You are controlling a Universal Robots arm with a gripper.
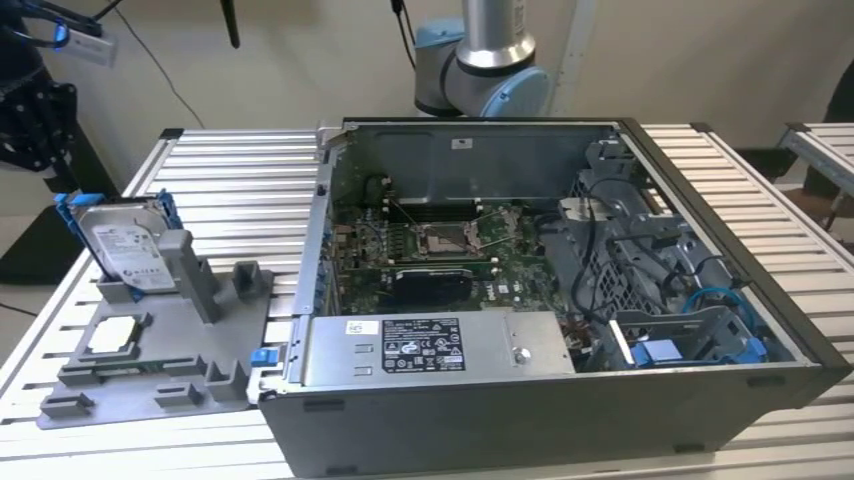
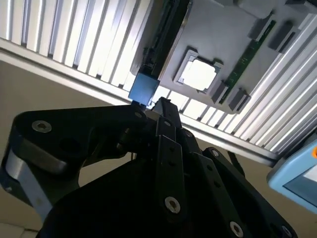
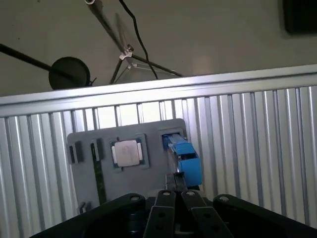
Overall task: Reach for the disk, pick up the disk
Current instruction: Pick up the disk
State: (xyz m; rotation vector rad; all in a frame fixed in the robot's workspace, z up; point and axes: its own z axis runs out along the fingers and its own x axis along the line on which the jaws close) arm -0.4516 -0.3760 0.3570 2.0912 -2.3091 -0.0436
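Note:
The disk (image 1: 127, 250) stands upright on its edge in a slot of a grey holder (image 1: 174, 375) at the exterior view's left, its white label facing the camera and blue bracket arms along both sides. In the first wrist view I look down on the disk (image 3: 181, 153) edge-on, with its blue bracket uppermost. My gripper (image 3: 174, 191) hangs above and apart from it, black fingertips together and nothing between them. In the second wrist view the tips of my gripper (image 2: 161, 104) sit just short of the blue end of the disk (image 2: 143, 89).
A small square silver chip (image 1: 118, 333) lies flat in the holder in front of the disk. An open computer case (image 1: 561, 300) takes up the middle and right of the slatted metal table (image 1: 227, 180). A green memory stick (image 3: 97, 173) stands in the holder.

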